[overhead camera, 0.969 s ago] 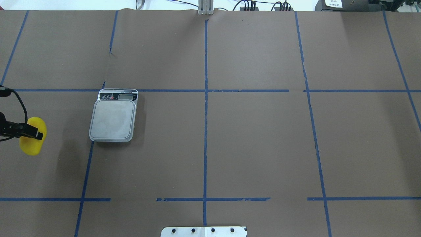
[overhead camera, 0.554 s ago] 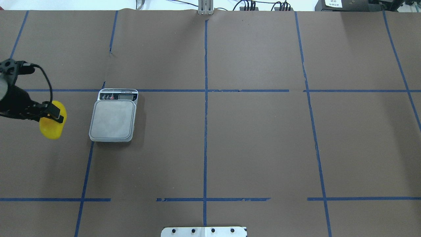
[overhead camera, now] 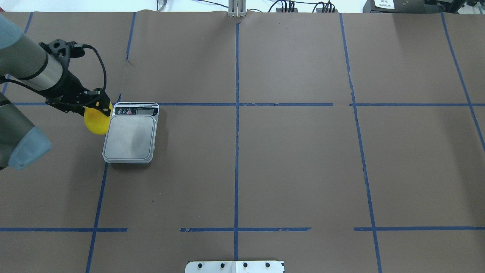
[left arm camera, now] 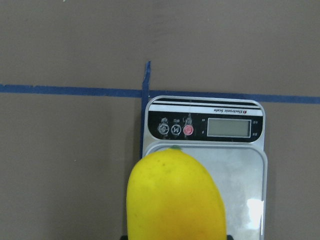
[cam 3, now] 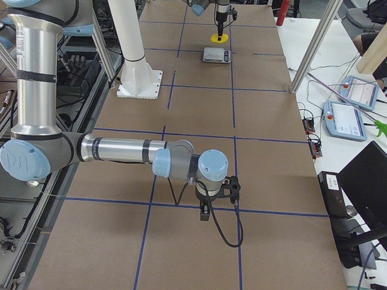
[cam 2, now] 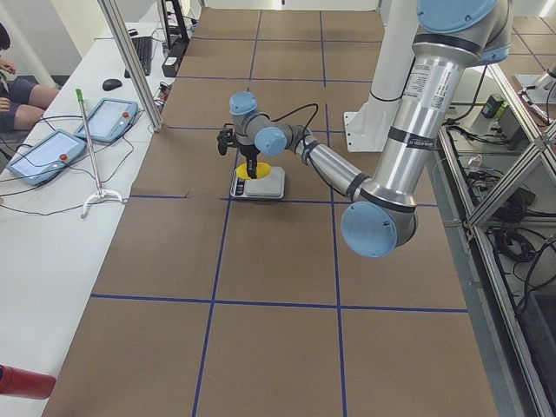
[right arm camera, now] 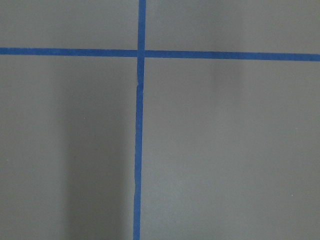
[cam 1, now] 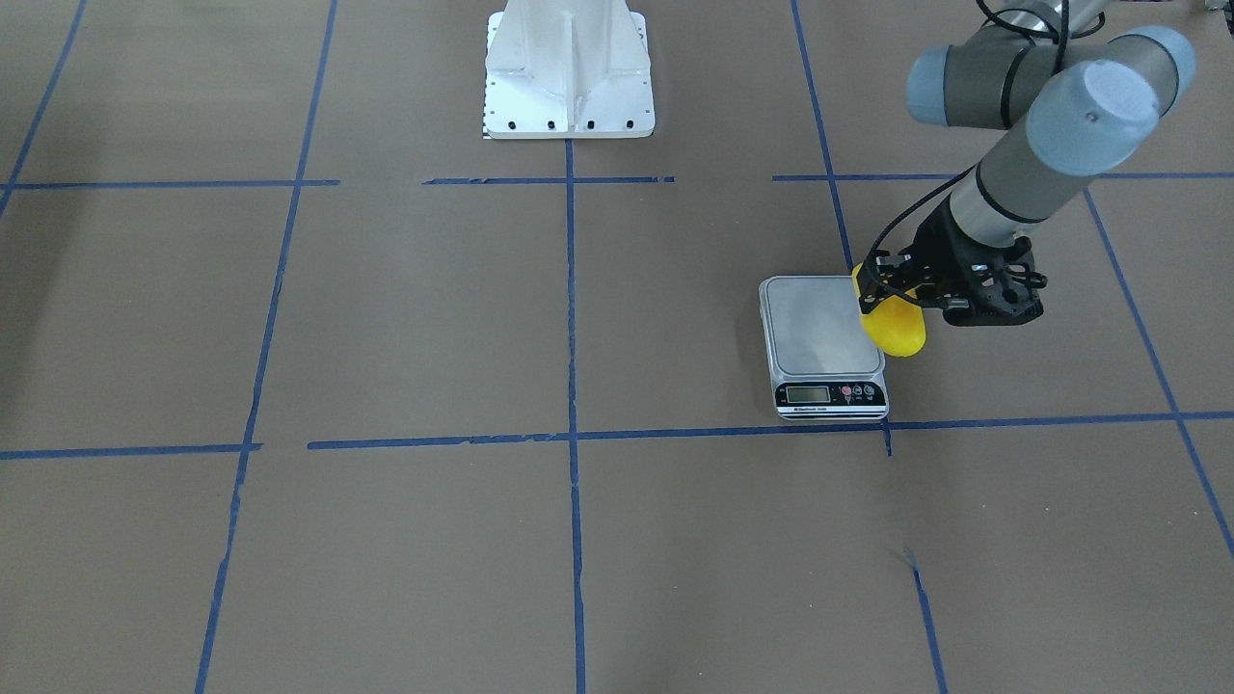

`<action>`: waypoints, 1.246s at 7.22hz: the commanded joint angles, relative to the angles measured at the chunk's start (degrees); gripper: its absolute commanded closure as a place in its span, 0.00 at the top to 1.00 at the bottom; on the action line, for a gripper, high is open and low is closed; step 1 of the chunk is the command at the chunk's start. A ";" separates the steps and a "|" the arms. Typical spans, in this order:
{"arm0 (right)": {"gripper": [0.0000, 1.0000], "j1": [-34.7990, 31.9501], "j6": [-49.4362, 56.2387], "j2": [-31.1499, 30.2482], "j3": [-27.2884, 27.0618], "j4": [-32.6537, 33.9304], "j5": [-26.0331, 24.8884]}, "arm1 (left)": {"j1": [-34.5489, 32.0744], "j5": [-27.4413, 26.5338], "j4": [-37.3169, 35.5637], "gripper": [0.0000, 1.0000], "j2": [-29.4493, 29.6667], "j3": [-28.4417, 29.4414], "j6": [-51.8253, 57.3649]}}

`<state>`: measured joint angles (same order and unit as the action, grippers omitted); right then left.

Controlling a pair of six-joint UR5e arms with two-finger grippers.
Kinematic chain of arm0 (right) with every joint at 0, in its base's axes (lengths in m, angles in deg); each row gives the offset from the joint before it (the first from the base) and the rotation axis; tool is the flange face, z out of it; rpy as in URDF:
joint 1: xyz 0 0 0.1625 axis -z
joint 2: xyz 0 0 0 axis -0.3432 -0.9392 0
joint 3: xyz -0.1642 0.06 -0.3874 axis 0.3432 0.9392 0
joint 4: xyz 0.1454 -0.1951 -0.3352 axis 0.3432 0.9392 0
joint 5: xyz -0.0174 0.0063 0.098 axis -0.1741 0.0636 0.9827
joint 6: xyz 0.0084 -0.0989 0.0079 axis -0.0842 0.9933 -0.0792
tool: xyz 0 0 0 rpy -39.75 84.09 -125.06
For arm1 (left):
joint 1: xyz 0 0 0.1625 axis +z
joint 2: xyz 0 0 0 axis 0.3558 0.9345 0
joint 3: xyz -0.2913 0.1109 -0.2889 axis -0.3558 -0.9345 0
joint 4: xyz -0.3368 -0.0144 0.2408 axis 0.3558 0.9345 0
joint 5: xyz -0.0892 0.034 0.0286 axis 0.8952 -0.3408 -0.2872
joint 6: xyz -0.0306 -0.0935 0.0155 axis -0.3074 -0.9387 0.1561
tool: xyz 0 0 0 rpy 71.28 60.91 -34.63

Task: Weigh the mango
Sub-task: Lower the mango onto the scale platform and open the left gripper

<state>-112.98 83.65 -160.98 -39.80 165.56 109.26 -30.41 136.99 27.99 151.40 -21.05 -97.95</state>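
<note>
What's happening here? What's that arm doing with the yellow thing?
The robot is weighing a mango. Its left gripper is clamped on the fruit and holds it in the air at the near edge of a small kitchen scale, not yet on the platform. The right gripper hangs over the table far from the scale with nothing under it. That gripper is open.

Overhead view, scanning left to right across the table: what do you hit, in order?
left arm → mango → scale → centre tape line. The gripper overlaps the mango, so it is left out.
</note>
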 commanded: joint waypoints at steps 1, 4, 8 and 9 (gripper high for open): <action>1.00 0.00 0.00 0.00 0.00 0.01 0.00 | 2.55 -0.87 3.89 0.00 1.20 3.73 -1.92; 1.00 0.00 -0.09 0.00 0.00 0.01 0.00 | 5.37 -0.96 5.06 0.00 1.20 4.80 -3.78; 1.00 0.00 0.00 0.00 0.00 -0.08 0.00 | 5.38 -1.05 7.76 1.00 0.50 4.28 -2.99; 1.00 0.00 0.00 0.00 0.00 0.01 0.00 | 3.98 -1.05 7.17 1.00 0.24 0.97 -2.99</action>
<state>-112.98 83.65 -160.98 -39.81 165.53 109.26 -25.39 135.99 34.97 151.98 -17.51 -101.02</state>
